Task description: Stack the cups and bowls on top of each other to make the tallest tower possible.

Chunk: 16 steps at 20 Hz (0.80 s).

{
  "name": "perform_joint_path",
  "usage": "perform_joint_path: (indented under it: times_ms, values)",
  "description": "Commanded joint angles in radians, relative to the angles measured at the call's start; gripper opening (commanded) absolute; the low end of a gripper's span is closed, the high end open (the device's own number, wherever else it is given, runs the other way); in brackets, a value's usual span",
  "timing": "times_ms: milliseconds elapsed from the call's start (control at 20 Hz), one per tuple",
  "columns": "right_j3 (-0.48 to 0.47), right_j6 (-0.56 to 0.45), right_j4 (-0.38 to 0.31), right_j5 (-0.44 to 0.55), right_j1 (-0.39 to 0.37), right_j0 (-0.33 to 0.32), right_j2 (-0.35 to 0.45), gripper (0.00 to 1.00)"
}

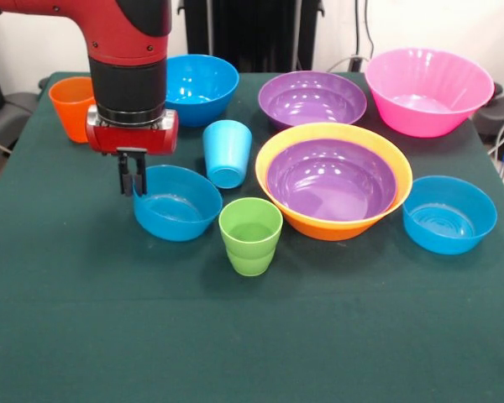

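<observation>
My gripper (133, 180) hangs at the left rim of a small blue bowl (181, 206) at centre-left, fingers (126, 178) pinched on that rim. The bowl rests on the table. An upright green cup (250, 235) stands in front. A light blue cup (227, 153) sits behind the bowl, lying on its side, base toward me. Behind the arm at far left is an orange cup (67, 107). A purple bowl (332, 180) nests inside the orange-yellow bowl (319, 228). At the back are another purple bowl (312, 99), a pink bowl (427, 91) and a blue bowl (203, 88). A third blue bowl (449, 214) is at right.
Everything stands on a dark green tablecloth (252, 336). The table's edges slant in at left and right. Dark equipment and cables sit behind the far edge.
</observation>
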Motion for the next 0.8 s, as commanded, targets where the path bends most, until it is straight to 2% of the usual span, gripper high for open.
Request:
perform_joint_path:
  times_ms: [50,450,800]
  values:
    - [-0.057,-0.348,-0.093,0.149,0.015,-0.016,0.052,0.0]
    - [-0.061,-0.386,-0.109,0.178,0.011,-0.041,0.072,0.0]
    - [-0.073,-0.469,-0.13,0.181,0.03,-0.097,0.105,0.0]
